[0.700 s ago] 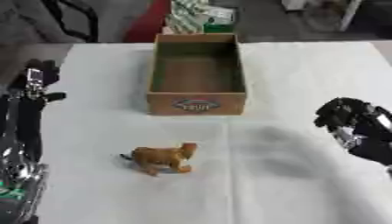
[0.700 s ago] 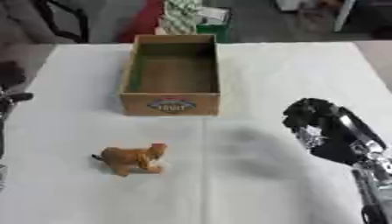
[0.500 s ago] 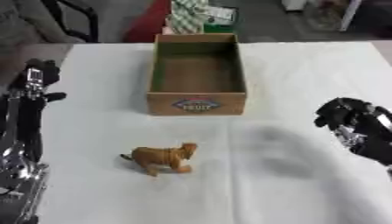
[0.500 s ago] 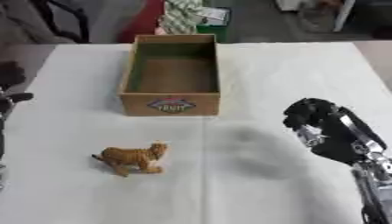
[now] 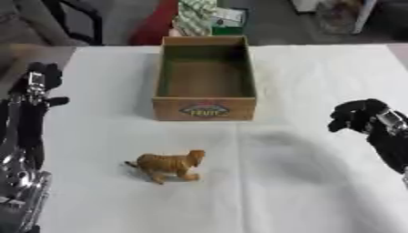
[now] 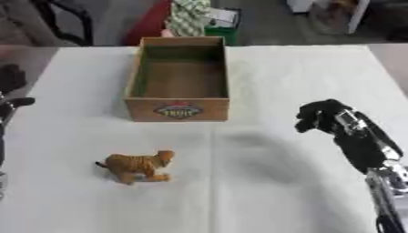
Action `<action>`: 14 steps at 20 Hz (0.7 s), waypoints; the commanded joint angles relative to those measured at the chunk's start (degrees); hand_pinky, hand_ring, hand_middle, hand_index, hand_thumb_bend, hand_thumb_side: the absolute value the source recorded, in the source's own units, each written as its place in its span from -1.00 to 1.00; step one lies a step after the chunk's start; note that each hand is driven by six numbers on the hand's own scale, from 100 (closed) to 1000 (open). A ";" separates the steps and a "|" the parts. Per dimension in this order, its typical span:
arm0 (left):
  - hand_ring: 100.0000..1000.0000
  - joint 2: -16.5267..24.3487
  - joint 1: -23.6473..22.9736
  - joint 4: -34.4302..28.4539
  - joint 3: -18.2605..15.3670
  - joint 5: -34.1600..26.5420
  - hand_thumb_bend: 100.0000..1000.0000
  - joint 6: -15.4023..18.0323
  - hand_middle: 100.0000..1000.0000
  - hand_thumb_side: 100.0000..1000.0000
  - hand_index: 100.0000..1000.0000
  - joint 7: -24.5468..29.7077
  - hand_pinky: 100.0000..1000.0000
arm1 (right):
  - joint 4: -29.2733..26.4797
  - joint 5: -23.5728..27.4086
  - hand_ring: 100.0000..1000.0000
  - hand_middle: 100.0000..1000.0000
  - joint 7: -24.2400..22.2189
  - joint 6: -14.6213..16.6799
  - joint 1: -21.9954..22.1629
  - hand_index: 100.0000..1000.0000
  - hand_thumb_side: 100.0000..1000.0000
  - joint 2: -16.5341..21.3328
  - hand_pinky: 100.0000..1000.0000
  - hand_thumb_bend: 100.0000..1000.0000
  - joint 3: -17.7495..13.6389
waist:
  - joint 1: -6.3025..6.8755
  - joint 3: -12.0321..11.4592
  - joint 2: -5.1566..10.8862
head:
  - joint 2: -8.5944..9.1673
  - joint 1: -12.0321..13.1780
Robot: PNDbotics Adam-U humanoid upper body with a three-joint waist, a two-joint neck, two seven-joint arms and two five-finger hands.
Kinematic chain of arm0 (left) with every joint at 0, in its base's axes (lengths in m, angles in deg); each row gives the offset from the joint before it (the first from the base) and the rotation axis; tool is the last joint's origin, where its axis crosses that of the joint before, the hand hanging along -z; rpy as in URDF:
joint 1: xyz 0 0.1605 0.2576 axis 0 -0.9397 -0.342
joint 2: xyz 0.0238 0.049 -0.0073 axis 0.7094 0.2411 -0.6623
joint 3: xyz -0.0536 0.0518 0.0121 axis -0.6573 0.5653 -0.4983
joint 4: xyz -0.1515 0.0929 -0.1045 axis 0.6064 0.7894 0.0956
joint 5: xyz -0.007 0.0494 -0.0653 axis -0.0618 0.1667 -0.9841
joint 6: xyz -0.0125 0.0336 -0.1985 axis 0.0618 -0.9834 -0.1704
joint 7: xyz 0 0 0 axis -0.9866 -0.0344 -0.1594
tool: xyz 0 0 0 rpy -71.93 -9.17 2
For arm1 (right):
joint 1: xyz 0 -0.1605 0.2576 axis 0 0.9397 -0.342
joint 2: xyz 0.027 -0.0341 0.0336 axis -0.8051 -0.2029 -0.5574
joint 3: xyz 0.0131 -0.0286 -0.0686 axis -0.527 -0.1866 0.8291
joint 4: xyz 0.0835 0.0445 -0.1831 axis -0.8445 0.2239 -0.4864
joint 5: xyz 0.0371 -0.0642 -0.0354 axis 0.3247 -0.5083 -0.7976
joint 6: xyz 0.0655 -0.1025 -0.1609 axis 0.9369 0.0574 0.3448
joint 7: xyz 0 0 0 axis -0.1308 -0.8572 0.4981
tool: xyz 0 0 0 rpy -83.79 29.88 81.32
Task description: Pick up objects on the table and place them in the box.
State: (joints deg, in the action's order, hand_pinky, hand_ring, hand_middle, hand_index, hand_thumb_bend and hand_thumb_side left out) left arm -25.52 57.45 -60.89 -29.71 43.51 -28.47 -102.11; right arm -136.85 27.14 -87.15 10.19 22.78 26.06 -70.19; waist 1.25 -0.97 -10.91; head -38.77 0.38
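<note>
At the left edge, the robot's black left hand (image 5: 36, 86) hovers above the white-covered bench (image 5: 318, 191), fingers straight and released, holding nothing. To its right, a small orange striped toy tiger (image 5: 167, 165) stands on the cloth, well apart from both hands and in front of the open brown cardboard box (image 5: 206, 109) with a printed label on its near wall. Nothing shows inside the box. Far right, the black right hand (image 6: 327, 117) hovers with fingers partly open, holding nothing.

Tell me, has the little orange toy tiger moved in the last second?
No. The orange toy tiger stands at the same spot on the white table, equally far in front of the cardboard box as before.
</note>
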 commanded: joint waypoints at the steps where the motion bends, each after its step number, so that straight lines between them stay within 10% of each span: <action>1: 0.61 0.59 0.58 -1.04 0.01 0.08 -1.00 0.00 0.38 0.84 0.55 0.10 0.31 | -1.00 0.97 0.14 0.15 -0.08 -0.20 -0.55 0.40 0.95 0.67 0.17 -1.00 -0.29 | -0.16 0.00 0.71 | 0.48 0.13; 14: 0.60 10.36 5.43 -2.39 6.05 14.99 -1.00 -3.13 0.39 0.46 0.56 17.63 0.34 | -0.95 0.41 0.14 0.15 -0.16 -0.46 -0.41 0.39 0.87 0.88 0.17 -1.00 -0.12 | 0.25 0.49 0.97 | 0.22 0.37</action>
State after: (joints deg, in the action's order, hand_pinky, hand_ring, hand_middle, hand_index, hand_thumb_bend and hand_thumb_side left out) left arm -17.58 61.95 -62.02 -24.31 56.50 -31.41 -86.82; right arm -136.84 27.59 -87.34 9.91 22.80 26.06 -70.17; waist 1.57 -0.54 -10.83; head -38.73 0.56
